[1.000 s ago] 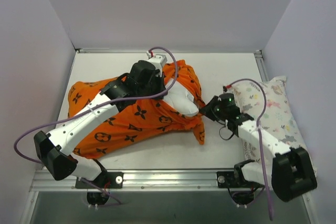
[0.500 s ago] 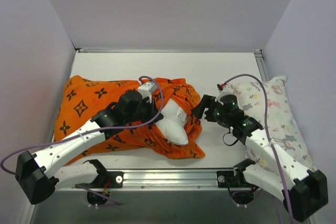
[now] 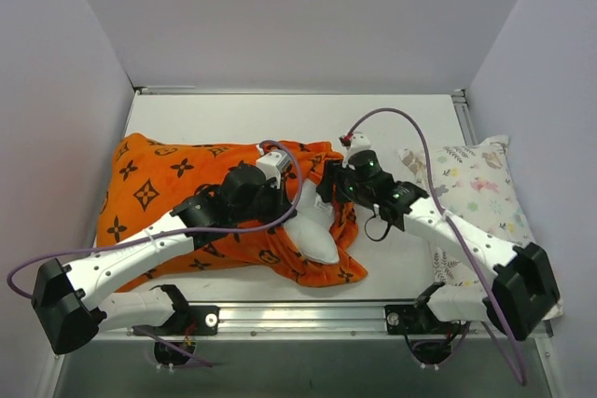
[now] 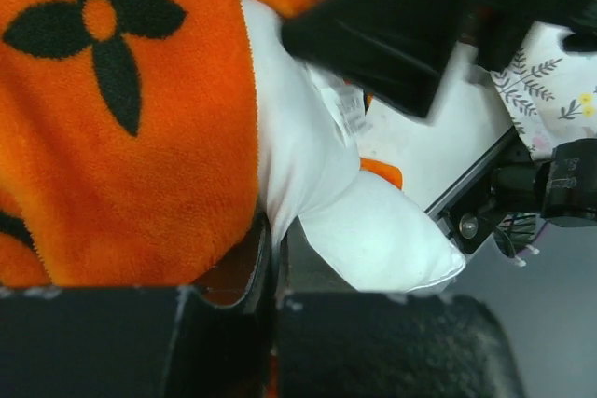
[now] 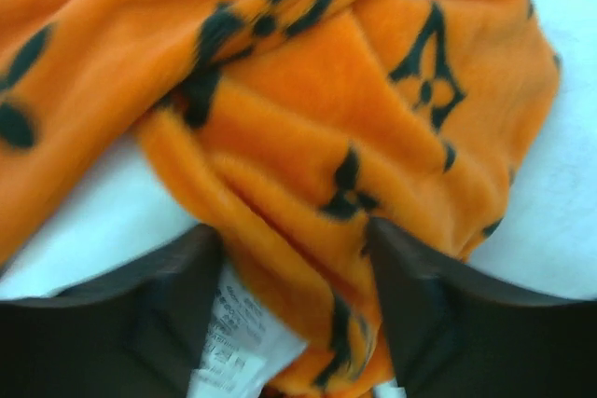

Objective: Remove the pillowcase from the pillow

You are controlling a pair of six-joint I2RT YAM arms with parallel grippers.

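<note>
Near the pillowcase [image 3: 177,174] mouth, left tool [image 4: 275,240] pinches the pillow [image 4: 373,230]; right tool [image 5: 291,238] gapes around orange folds.

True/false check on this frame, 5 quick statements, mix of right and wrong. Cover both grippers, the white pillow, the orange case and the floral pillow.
1. A corner of the white pillow sticks out of the orange pillowcase. True.
2. The right gripper is shut on the floral pillow. False: it is open, with a fold of the pillowcase between its fingers. The floral pillow lies apart, at the right side of the table.
3. The left gripper is closed on white pillow fabric. True.
4. The pillowcase is fully off the pillow. False: only one corner shows, and the rest is inside the case.
5. The floral pillow lies on the left arm's side. False: it is on the right arm's side.
</note>
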